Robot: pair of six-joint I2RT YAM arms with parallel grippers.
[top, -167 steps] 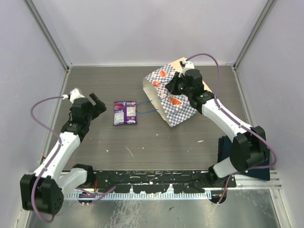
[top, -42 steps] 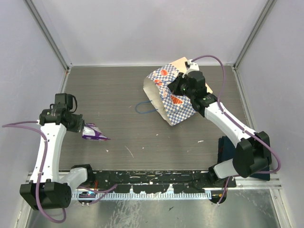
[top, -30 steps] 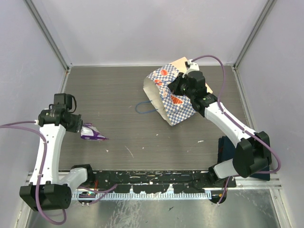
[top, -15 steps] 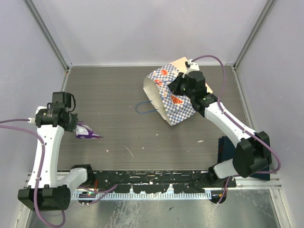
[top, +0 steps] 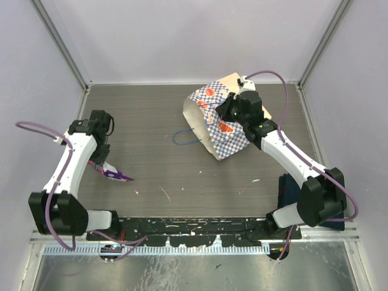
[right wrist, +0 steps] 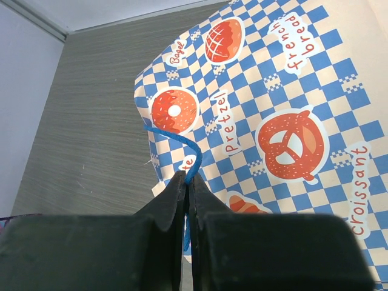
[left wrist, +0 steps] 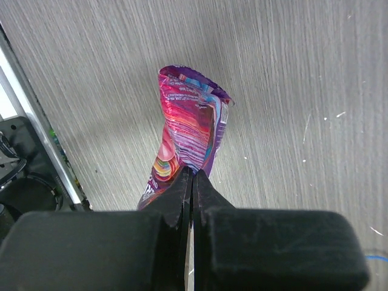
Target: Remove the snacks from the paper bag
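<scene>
A purple snack packet hangs crumpled from my left gripper, which is shut on its upper edge just above the table's left front. In the left wrist view the packet dangles past the closed fingertips. The paper bag, tan with blue-white checks and bakery pictures, lies on its side at the back right, mouth facing left. My right gripper is over it, shut on its blue cord handle. The bag's printed side fills the right wrist view. The bag's white inside shows through its mouth.
The bag's other blue handle loop lies on the table left of the bag. A dark blue cloth sits by the right arm's base. Metal frame posts and white walls close in the table on three sides.
My left arm has picked the purple packet off the table's middle and carried it to the left front. In the last half second its wrist swung round above the packet. The right arm holds still.
</scene>
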